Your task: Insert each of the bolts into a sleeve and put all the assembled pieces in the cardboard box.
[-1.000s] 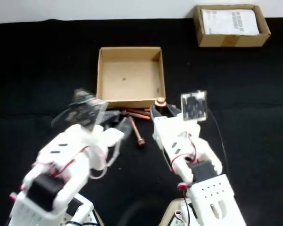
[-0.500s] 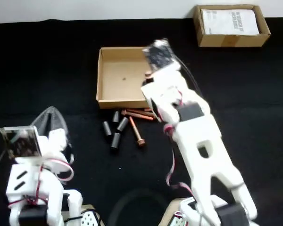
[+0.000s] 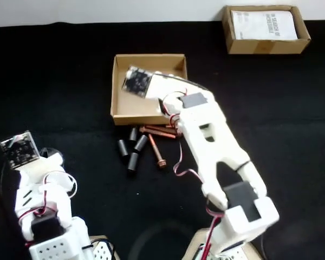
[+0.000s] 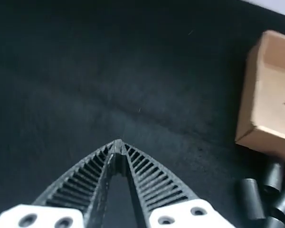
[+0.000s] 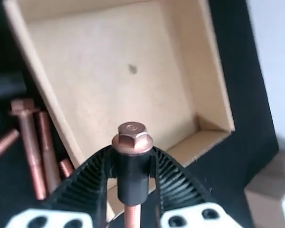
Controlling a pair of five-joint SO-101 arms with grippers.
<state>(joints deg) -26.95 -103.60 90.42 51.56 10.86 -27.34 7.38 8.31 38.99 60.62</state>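
While the right gripper clamps a sleeved bolt, the cardboard box lies beneath its jaws. The left gripper is pinched closed, empty.

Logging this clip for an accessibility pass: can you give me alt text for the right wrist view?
The right gripper holds a black sleeve with a copper bolt through it, over the open cardboard box. Beside the box's wall, loose copper bolts lie on the black table.

The bolt is copper, sleeve black, cardboard box tan, table black.
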